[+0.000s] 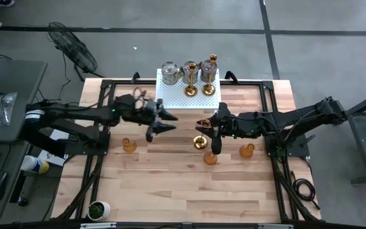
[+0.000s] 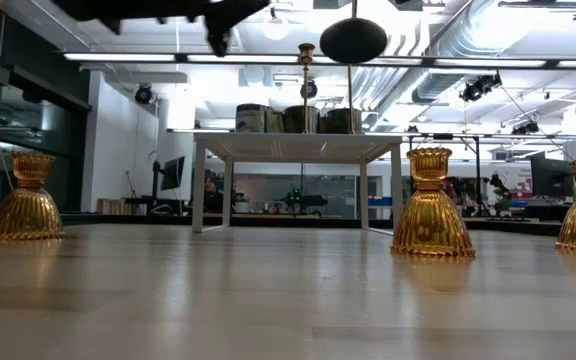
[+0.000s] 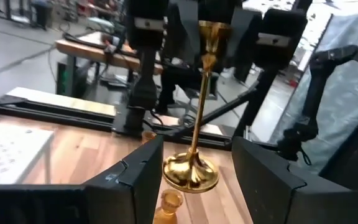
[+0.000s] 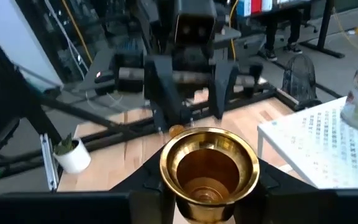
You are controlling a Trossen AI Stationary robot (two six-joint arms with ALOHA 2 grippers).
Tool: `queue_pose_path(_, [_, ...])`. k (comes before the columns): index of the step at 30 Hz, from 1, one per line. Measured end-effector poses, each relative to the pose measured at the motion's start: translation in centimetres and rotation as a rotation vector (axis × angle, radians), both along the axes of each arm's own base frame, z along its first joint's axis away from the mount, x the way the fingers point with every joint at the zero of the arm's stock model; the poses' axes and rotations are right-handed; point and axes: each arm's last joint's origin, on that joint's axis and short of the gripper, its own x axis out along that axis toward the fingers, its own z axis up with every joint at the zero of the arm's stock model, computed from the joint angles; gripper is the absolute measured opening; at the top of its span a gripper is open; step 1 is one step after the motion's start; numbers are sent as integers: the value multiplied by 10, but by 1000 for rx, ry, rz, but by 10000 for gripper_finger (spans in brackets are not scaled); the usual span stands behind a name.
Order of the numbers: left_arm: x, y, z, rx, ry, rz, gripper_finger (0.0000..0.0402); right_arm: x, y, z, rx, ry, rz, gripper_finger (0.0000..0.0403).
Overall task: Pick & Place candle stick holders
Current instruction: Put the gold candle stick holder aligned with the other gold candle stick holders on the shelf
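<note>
My right gripper (image 1: 211,124) is over the table's middle, shut on a tall slim gold candle stick holder (image 3: 199,118). My left gripper (image 1: 169,122) faces it from the left, open, nothing between its fingers and a gap short of the holder. Three squat amber glass holders stand on their wide bases on the wood: one at the left (image 1: 129,145), one below the gold holder (image 1: 210,157), one at the right (image 1: 247,150). Silver cans (image 1: 168,72) and gold stemmed holders (image 1: 211,66) stand on the white perforated stand (image 1: 170,95) at the far edge. My right gripper pinches the gold holder's top cup (image 4: 209,163) between its two fingers, one on each side. The fingers come about level from the table's right. The stem and round base (image 3: 190,174) hang below the fingers, clear of the table, with the base swung toward the near edge.
A small white pot with a green plant (image 1: 98,208) sits at the near left corner. Black frame rails (image 1: 100,159) run along the table's left and right sides. Bare wood lies in the near half of the table (image 1: 183,191).
</note>
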Motion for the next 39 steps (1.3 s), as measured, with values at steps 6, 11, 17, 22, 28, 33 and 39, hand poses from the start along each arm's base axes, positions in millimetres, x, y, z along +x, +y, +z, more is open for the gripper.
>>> queue_pose_path(6, [33, -1, 6, -5, 26, -33, 187, 1, -1, 6, -33, -55, 5, 86])
queue_pose_path(11, [58, -14, 16, 35, 5, -62, 187, 2, -4, 6, -34, -57, -2, 107])
queue_pose_path(17, [82, -23, 18, 52, 20, 13, 187, 2, -5, 6, -33, -57, 3, 90])
queue_pose_path(22, [90, -23, 18, 54, 38, 93, 187, 2, -4, 6, -30, -55, 25, 92])
queue_pose_path(28, [91, -23, 20, 45, 23, 77, 187, 2, -4, 7, -30, -56, 24, 109])
queue_pose_path(33, [91, -30, 22, 30, 9, 32, 187, 2, -4, 7, -52, -53, 27, 87])
queue_pose_path(39, [91, -35, 22, 30, 11, 51, 187, 2, -6, 7, -52, -54, 19, 104])
